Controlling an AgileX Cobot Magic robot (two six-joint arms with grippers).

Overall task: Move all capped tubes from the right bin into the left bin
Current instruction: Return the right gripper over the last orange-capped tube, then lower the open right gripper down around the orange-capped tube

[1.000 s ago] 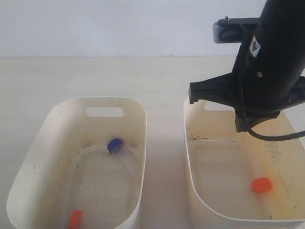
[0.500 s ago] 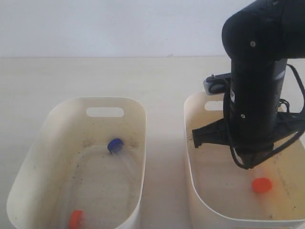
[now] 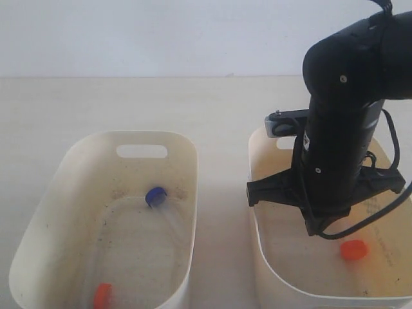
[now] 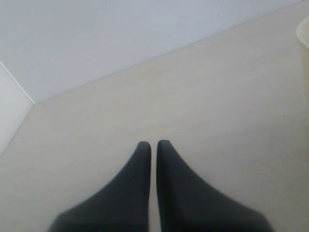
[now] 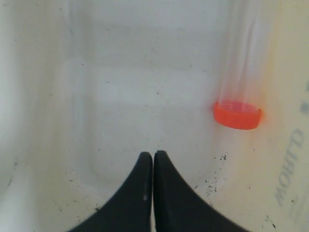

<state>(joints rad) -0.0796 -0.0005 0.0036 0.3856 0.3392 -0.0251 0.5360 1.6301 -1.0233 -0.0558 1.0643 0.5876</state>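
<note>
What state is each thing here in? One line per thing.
left bin: upright, holds two capped tubes.
blue-capped tube: capped, lying in the left bin.
left orange-capped tube: capped, in the left bin.
right bin: upright, one tube visible inside.
right orange-capped tube: capped, lying in the right bin, not gripped.
right gripper: shut, empty, inside the right bin.
left gripper: shut, empty, above the table.

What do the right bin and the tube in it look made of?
Tube: clear, likely plastic; the bin floor shows through it. Its cap: opaque orange-red, matte, probably plastic. Right bin: cream plastic by its look, smooth moulded walls with faint sheen.
</note>
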